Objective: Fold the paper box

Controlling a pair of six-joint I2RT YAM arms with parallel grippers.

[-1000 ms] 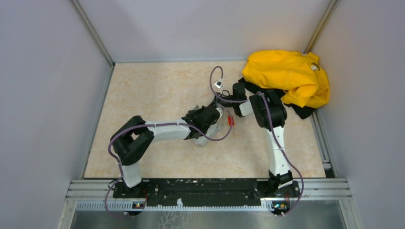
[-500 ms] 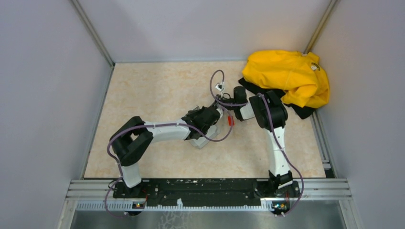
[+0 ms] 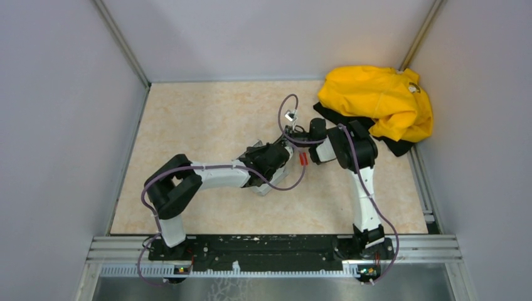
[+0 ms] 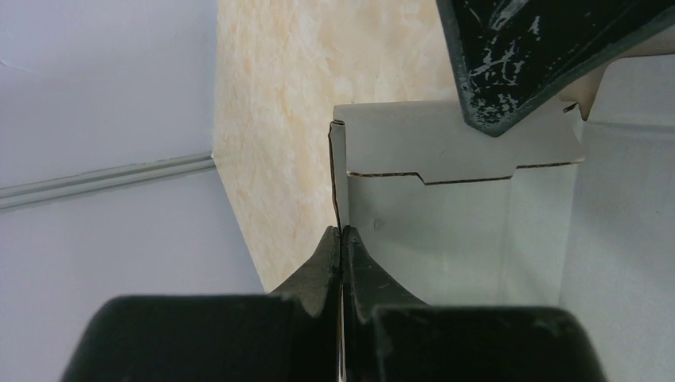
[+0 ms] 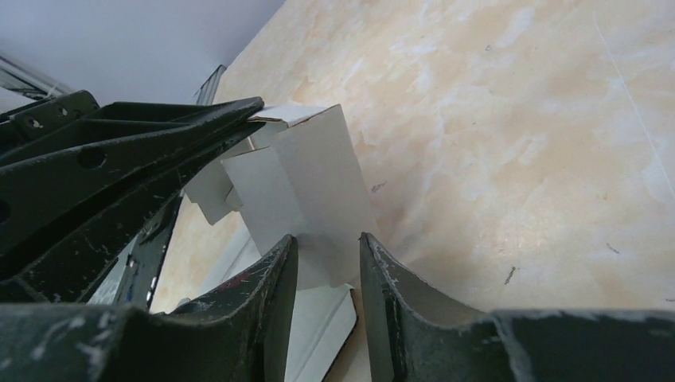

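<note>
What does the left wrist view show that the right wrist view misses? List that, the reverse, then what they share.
Left wrist only: the left gripper pinched shut on a thin wall edge of the paper box, the box's inside with its notched flap line, and the enclosure wall. Right wrist only: the right gripper with jaws parted, the box's folded outer panel standing just beyond its tips. Both: the box, the marbled table, and part of the other arm's gripper.
</note>
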